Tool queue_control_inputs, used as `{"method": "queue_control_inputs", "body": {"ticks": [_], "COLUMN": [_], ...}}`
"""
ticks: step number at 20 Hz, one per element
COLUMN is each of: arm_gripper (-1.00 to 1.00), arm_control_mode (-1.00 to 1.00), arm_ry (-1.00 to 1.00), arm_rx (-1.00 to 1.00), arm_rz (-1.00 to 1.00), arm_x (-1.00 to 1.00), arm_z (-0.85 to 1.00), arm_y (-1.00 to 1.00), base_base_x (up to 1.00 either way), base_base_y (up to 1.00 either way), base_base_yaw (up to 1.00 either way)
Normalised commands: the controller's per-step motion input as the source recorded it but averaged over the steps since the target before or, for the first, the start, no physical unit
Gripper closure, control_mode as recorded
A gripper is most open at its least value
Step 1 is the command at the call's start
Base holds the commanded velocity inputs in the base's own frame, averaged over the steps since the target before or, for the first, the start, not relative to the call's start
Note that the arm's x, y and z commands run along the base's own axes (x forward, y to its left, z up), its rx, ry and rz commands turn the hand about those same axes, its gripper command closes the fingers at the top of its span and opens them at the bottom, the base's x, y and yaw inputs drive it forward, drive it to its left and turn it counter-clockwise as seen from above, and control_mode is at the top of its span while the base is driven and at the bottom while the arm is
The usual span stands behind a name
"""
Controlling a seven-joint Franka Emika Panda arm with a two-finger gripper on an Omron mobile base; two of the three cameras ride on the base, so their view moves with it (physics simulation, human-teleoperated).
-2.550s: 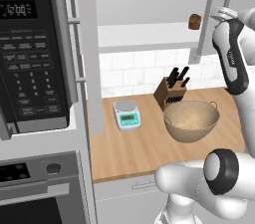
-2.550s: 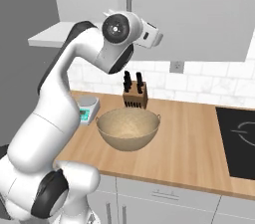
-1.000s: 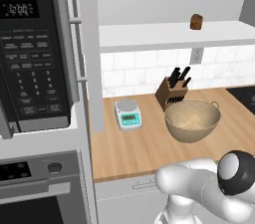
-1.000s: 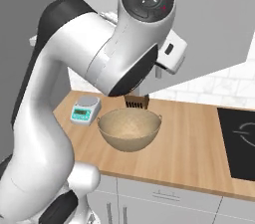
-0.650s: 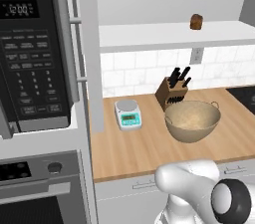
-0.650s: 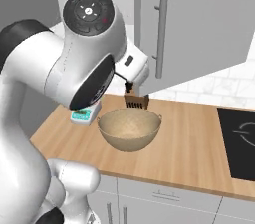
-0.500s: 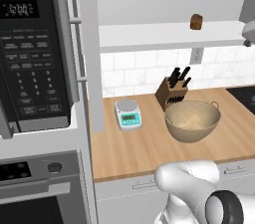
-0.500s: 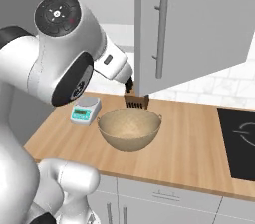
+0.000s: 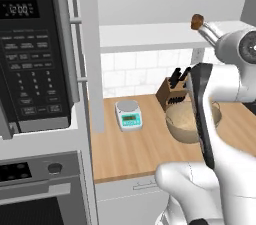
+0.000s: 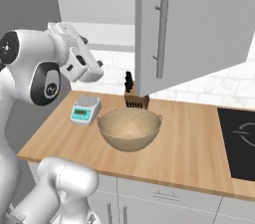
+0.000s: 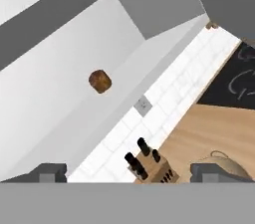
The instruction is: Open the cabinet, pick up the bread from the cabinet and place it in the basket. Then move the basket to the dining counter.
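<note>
One round brown bread [image 11: 100,81], woven basket [image 10: 129,128]

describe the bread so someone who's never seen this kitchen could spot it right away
Find the open grey wall cabinet above the wood counter. On its white shelf sits the bread, a small brown lump. It is alone up there, far smaller than the woven basket below.

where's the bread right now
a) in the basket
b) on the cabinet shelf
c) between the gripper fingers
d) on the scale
b: the bread sits alone on the white cabinet shelf, while the open gripper is short of it and the basket on the counter holds nothing.
</note>
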Motion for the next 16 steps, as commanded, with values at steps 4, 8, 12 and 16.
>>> {"method": "queue_control_inputs", "body": {"ticks": [4, 8, 12, 16], "arm_gripper": [-1.0, -1.0, -1.0, -1.0], "arm_control_mode": [-1.0, -1.0, -1.0, -1.0], "arm_ry": [-0.05, -0.3, -0.47, -0.36], "arm_rx": [0.23, 0.24, 0.21, 0.17], "arm_rz": [-0.49, -0.35, -0.25, -0.23], "arm_x": [-0.01, -0.12, -0.06, 0.0], "arm_z": [0.55, 0.15, 0.0, 0.0], "arm_y": [0.0, -0.34, -0.58, -0.81], "base_base_x": [0.0, 0.0, 0.0, 0.0], "base_base_y": [0.0, 0.0, 0.0, 0.0], "base_base_yaw": [0.0, 0.0, 0.0, 0.0]}}
